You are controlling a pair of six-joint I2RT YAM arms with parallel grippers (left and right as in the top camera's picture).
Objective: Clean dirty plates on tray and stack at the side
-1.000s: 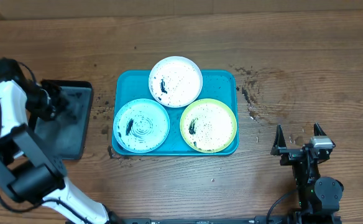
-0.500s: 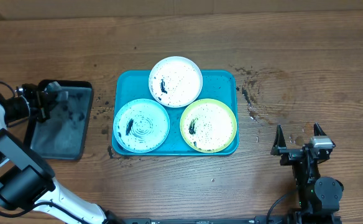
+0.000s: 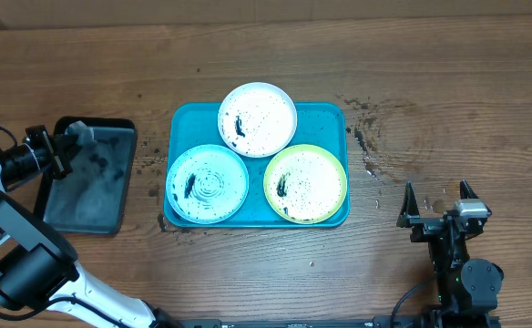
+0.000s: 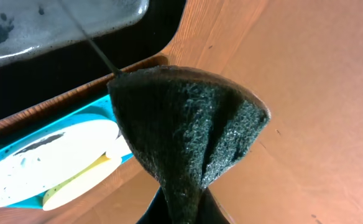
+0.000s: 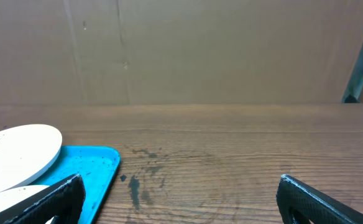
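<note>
Table (image 3: pixel 448 82): brown wood, grain running left to right, filling the overhead view. Plain cardboard wall (image 5: pixel 181 50) behind its far edge, seen from the right wrist.

Tray (image 3: pixel 325 114): turquoise, at table centre, long axis left to right, flat on the wood.

Black tray (image 3: pixel 93 196): grey and smeared inside, long axis near to far, left of the turquoise one and apart from it.

Plates, all three on the tray in a triangle, face up:
- white plate (image 3: pixel 258 118) at far middle, overhanging the far rim;
- light blue plate (image 3: pixel 207 183) at near left, reaching the tray's left rim;
- yellow-green plate (image 3: pixel 305 184) at near right.

Rims close together; cannot tell whether touching. Dark specks on each, plus one elongated dark smear left of centre, lying roughly near to far.

Right gripper (image 3: pixel 437 196): near right of the table, well apart from the tray, jaws spread wide with nothing between them.

Left gripper (image 3: pixel 63 148): over the far left corner of the black tray, jaws pinching a scouring pad (image 4: pixel 188 130). Pad dark green and coarse, folded at the pinch and fanning out away from the fingers.

Dark splashes (image 3: pixel 362 137) scattered on the wood just right of the tray; a few more at its near left corner.
</note>
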